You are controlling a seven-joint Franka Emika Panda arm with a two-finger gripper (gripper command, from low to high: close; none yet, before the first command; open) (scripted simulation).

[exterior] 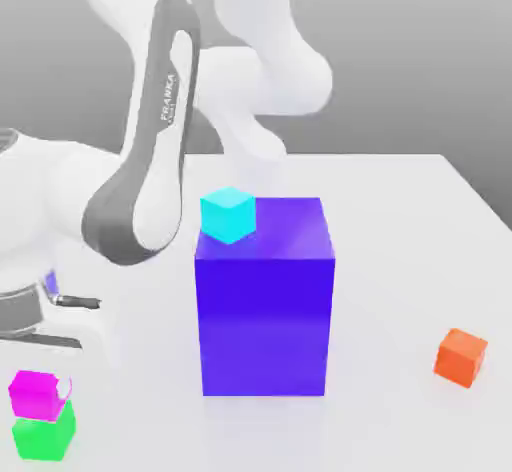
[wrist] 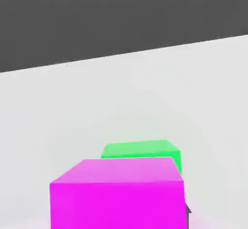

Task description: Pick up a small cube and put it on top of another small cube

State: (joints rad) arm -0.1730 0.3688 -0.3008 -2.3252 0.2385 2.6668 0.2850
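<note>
Magenta fills the hand view: the small cube [wrist: 116, 194] sits just below my claw [exterior: 45, 378], resting on top of the green cube [exterior: 44, 438] at the near corner of the desk [exterior: 400, 260] on the exterior view's left. Claw state: I cannot tell whether it is open or clamped on the magenta cube. Placement looks made, though the upper cube seems slightly askew on the lower one. Risks, as I judge them: if I lift off while gripping, the magenta cube comes away with me; if I pull off sideways rather than straight up, a brush could slide it off the green one, since the overlap leaves little margin. Count: four small cubes, one each of magenta, green, cyan [exterior: 228, 213] and orange [exterior: 461, 356]; one big blue-purple block [exterior: 265, 310], the cyan cube sitting on its top corner, the orange well apart on the exterior view's right.
</note>
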